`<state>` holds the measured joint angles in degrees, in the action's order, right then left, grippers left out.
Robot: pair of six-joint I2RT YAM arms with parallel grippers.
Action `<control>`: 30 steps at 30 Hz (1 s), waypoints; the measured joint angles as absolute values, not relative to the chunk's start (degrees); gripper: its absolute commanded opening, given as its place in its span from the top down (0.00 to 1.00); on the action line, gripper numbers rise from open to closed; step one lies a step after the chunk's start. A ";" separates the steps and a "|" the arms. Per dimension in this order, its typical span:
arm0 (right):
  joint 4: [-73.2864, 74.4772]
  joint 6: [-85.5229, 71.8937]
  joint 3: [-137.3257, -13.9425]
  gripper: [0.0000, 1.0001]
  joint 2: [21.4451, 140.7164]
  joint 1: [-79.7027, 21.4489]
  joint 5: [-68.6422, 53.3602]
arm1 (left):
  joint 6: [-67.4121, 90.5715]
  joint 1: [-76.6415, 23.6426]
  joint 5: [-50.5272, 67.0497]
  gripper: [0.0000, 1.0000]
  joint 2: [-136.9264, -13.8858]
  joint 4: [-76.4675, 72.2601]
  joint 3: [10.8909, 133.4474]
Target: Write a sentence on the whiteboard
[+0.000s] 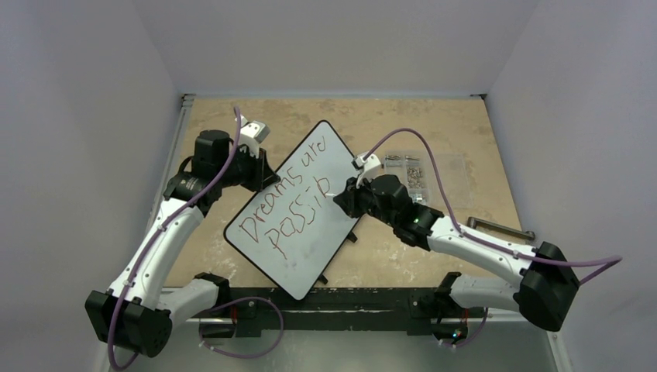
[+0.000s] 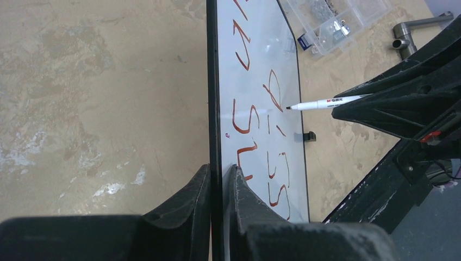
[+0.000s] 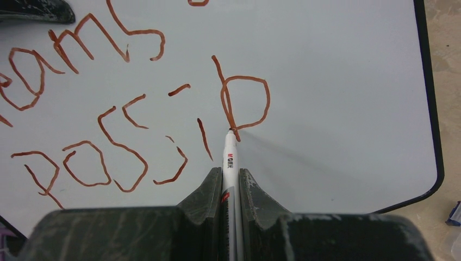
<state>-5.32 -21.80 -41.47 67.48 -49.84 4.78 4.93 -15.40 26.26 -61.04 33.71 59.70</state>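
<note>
the right gripper (image 3: 225, 175) is clamped on a marker (image 3: 229, 157), one finger on each side of the white barrel. the marker sticks out past the fingertips, and its tip touches the whiteboard (image 3: 342, 109) at the foot of the stem of a red-brown "b". in the left wrist view the marker (image 2: 326, 102) reaches in from the right, with its tip on the white face.

the left gripper (image 2: 219, 173) is closed on the whiteboard's (image 2: 260, 51) black rim, one finger on the back and one on the written face. from above, this gripper (image 1: 266, 175) holds the upper left long edge, and the right gripper (image 1: 346, 198) comes in over the opposite long edge.

the whiteboard (image 1: 306, 260) sits at a diagonal in the middle of the table (image 1: 434, 124), one corner toward the far side and one toward the arm bases. two lines of red-brown writing run along it: "dreams are" and, below it, "possib". a small black foot (image 2: 310, 136) shows at the right edge.

a clear box (image 1: 418, 170) of small parts lies on the table to the right of the board, behind the right arm. a metal bar (image 1: 500, 229) lies nearer the right edge, apart from the box.
</note>
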 measured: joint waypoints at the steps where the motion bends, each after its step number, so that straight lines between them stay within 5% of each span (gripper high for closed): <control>1: -5.08 -21.71 -41.47 1.00 66.67 -49.84 4.78 | 4.93 -15.40 26.37 1.00 -60.95 33.74 59.70; 30: -5.17 -16.49 -53.49 1.00 71.90 -45.63 9.89 | 4.93 -15.40 26.85 1.00 -60.31 33.93 59.61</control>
<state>-5.17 -16.49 -53.49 71.90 -45.63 9.89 4.93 -15.40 26.85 -60.31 33.93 59.61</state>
